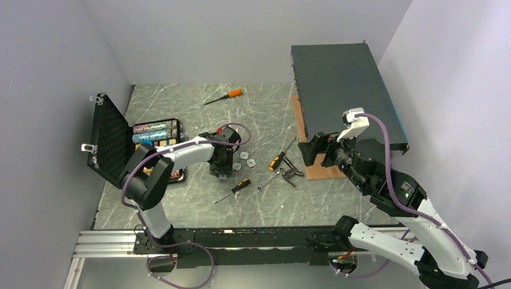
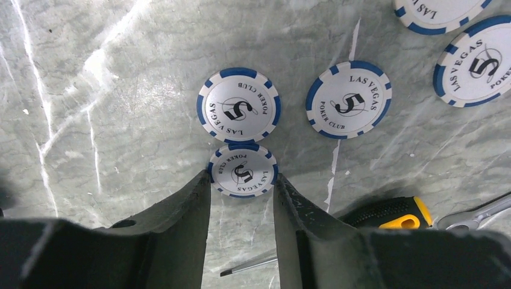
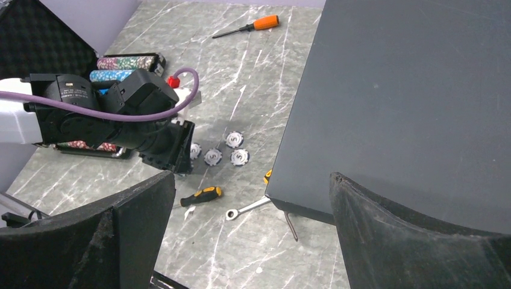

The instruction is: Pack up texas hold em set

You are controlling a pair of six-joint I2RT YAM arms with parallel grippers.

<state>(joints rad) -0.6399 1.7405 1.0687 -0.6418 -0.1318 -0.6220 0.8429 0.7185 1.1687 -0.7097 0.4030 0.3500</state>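
left claw straddles a blue-white poker chip, can't tell if it's actually pinching, right claw spread wide

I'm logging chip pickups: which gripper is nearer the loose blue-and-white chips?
Left. The left gripper straddles one chip, a finger on each side; the right gripper hangs well to the right, by the dark box.

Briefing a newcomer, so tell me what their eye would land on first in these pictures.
Blue-and-white poker chips lie loose on the marble table, and the left gripper brackets one chip. At the table's left the black case stands open; a large dark box fills the right, by the wide-open right gripper.
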